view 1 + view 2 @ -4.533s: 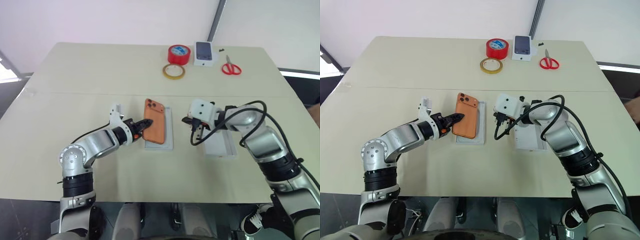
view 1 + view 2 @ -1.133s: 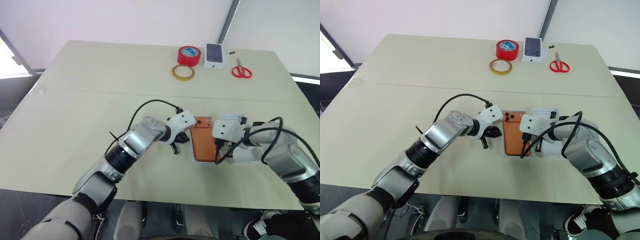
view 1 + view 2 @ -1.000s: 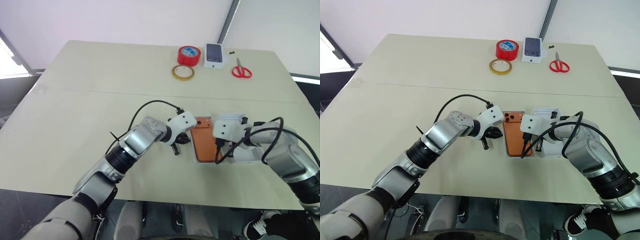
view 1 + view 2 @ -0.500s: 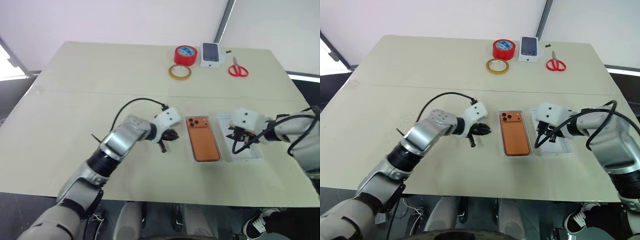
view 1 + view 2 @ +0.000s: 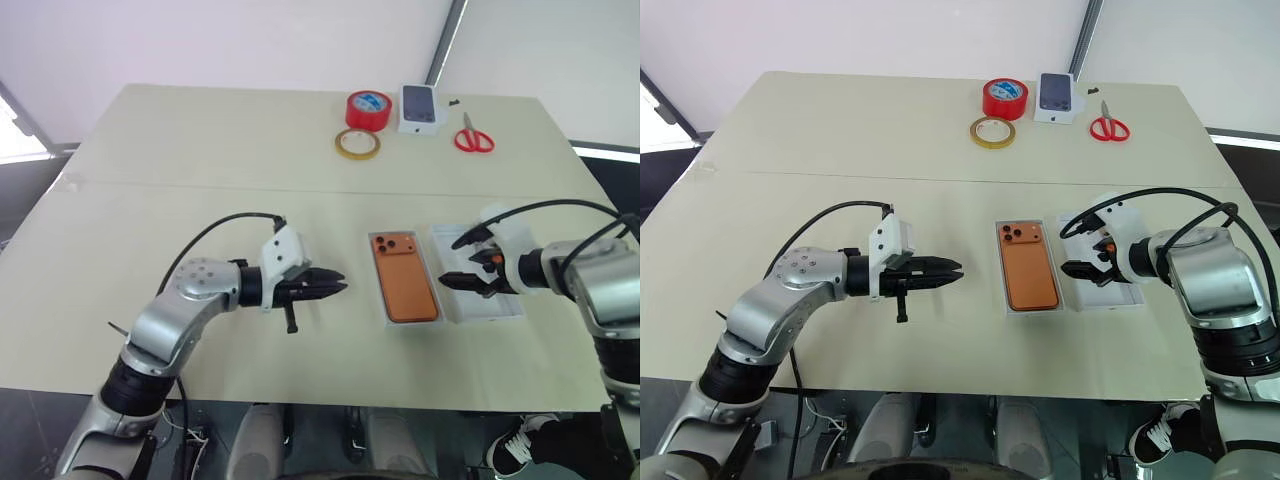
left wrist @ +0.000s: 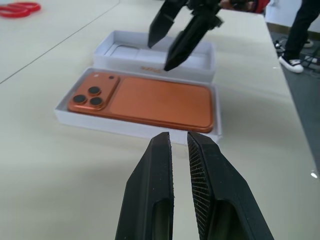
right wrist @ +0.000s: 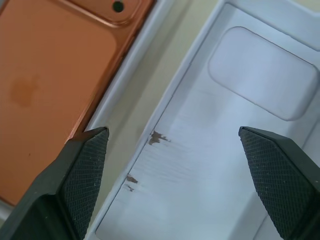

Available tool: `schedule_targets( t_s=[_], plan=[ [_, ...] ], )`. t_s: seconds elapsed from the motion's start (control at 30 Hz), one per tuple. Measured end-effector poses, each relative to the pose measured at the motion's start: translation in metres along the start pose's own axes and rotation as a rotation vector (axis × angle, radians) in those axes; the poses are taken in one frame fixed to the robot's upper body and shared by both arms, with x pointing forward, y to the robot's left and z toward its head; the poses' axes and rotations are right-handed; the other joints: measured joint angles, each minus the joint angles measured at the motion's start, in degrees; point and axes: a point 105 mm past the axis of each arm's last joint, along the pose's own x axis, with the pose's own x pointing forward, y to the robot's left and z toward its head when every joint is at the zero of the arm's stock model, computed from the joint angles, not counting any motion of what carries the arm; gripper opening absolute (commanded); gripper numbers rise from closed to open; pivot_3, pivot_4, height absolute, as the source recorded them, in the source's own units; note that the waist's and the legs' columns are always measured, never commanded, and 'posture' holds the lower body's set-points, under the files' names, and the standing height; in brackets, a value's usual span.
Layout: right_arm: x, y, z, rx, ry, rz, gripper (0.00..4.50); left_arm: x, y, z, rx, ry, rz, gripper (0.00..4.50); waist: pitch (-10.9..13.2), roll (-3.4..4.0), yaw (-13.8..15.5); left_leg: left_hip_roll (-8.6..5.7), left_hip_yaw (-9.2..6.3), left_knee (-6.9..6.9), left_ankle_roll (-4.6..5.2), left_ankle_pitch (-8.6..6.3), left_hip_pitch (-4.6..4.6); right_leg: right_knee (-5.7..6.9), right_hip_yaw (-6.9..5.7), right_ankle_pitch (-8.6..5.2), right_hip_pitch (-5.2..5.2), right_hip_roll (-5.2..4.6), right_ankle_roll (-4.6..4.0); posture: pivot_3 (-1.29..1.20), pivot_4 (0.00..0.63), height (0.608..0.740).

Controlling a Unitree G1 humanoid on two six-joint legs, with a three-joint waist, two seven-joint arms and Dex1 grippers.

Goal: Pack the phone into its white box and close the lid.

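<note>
Head views: a beige table [image 5: 200,140] seen from above. Near its middle lies the phone [image 5: 404,288], orange, flat, lens cluster at its far end, resting inside a shallow white box [image 5: 386,300] whose rim shows around it. Just right of the phone lies a second white tray, the lid [image 5: 500,305], inner side up and apart from the box. The right hand [image 5: 458,281] hovers over the lid's phone-side edge, its two black fingers spread wide and holding nothing. The left hand [image 5: 338,289] is left of the phone, well apart from it, pointing toward it, fingers nearly together and empty. Far beyond the phone, along the table's back edge, sit a red tape roll [image 5: 368,108], a thin yellow tape ring [image 5: 358,144] in front of it, a small white box with a phone picture [image 5: 420,108] and red scissors [image 5: 473,136].

Left wrist view: the left hand's fingers [image 6: 150,200] stand almost closed, a thin gap between them, aimed at the phone's long side. The phone [image 6: 150,97] lies snug in the box. Behind it is the lid [image 6: 125,50], with the right hand's open fingers [image 6: 185,42] above it.

Right wrist view: the right hand's fingers [image 7: 82,170] are far apart over the lid's [image 7: 225,160] white inside, which bears small brown marks. The phone [image 7: 55,75] lies beside the lid, a strip of table between the box rim and the lid.
</note>
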Motion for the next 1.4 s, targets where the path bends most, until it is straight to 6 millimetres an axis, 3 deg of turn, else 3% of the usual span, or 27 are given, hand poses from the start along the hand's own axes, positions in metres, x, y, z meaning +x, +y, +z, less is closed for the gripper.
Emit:
schedule_targets(
  t_s=[0.2, 0.5, 0.7, 0.8, 0.87, 0.93, 1.0, 1.2, 1.3, 1.4],
  plan=[
    [0.004, -0.004, -0.004, 0.028, 0.017, -0.033, 4.35, -0.002, 0.0, -0.001, -0.001, 0.003, 0.01, 0.58, 0.0, 0.0, -0.04, 0.02, 0.01, 0.0, 0.01, 0.0, 0.01, 0.02, 0.0, 0.0, 0.0, 0.18, 0.01, 0.0, 0.15, 0.74],
    [0.016, 0.008, -0.008, 0.019, 0.054, -0.087, 0.04, -0.002, -0.004, -0.002, -0.017, -0.011, 0.001, 0.58, -0.01, 0.0, -0.02, 0.02, 0.01, 0.03, 0.01, 0.0, 0.01, 0.03, 0.0, 0.0, 0.02, 0.24, 0.03, 0.0, 0.15, 0.74],
    [0.015, 0.007, -0.002, 0.072, 0.058, -0.126, 0.04, -0.002, -0.001, 0.0, -0.015, -0.024, 0.029, 0.58, 0.0, 0.0, -0.11, 0.04, 0.01, 0.02, 0.01, 0.0, 0.02, 0.04, 0.0, 0.0, 0.0, 0.26, 0.03, 0.0, 0.15, 0.74],
    [0.002, 0.001, 0.028, 0.134, -0.046, -0.109, 0.04, -0.003, 0.011, 0.001, -0.034, -0.048, 0.109, 0.58, 0.03, 0.07, -0.24, 0.06, 0.07, 0.02, 0.02, 0.01, 0.02, 0.1, 0.01, 0.01, -0.04, 0.3, 0.04, 0.0, 0.15, 0.74],
    [-0.013, 0.002, 0.062, 0.212, -0.189, -0.021, 0.04, -0.006, 0.029, -0.001, -0.052, -0.046, 0.217, 0.58, 0.03, 0.07, -0.21, 0.09, 0.03, 0.0, 0.02, 0.01, 0.04, 0.13, 0.0, 0.02, -0.03, 0.36, 0.06, 0.0, 0.15, 0.74],
    [-0.026, 0.015, 0.092, 0.26, -0.331, 0.136, 0.04, -0.013, 0.046, -0.006, -0.061, -0.02, 0.33, 0.58, 0.03, 0.06, -0.25, 0.15, 0.01, -0.03, 0.02, 0.01, 0.04, 0.12, 0.0, 0.09, -0.03, 0.44, 0.18, 0.0, 0.15, 0.74],
    [-0.032, 0.032, 0.108, 0.291, -0.411, 0.311, 0.04, -0.019, 0.056, -0.011, -0.06, 0.005, 0.407, 0.58, 0.02, 0.05, -0.2, 0.17, -0.01, -0.09, 0.03, 0.01, 0.04, 0.11, 0.0, 0.12, -0.02, 0.45, 0.23, 0.0, 0.15, 0.74],
    [-0.022, 0.081, 0.111, 0.392, -0.351, 0.667, 0.04, -0.037, 0.069, -0.005, -0.07, -0.031, 0.491, 0.58, 0.03, 0.06, -0.27, 0.15, 0.07, -0.08, 0.03, 0.01, 0.02, 0.11, 0.03, 0.09, -0.02, 0.3, 0.14, 0.0, 0.15, 0.74],
    [-0.017, 0.111, 0.106, 0.469, -0.316, 0.784, 0.04, -0.043, 0.069, -0.005, -0.067, -0.021, 0.478, 0.58, 0.03, 0.05, -0.36, 0.15, 0.05, -0.08, 0.03, 0.01, 0.03, 0.09, 0.03, 0.09, 0.0, 0.34, 0.16, 0.0, 0.15, 0.74],
    [-0.001, 0.132, 0.104, 0.612, -0.315, 0.819, 0.04, -0.049, 0.066, -0.006, -0.06, -0.006, 0.446, 0.58, 0.02, 0.06, -0.57, 0.17, 0.06, -0.08, 0.04, 0.01, 0.04, 0.11, 0.05, 0.13, 0.0, 0.41, 0.22, 0.0, 0.15, 0.74]
  ],
)
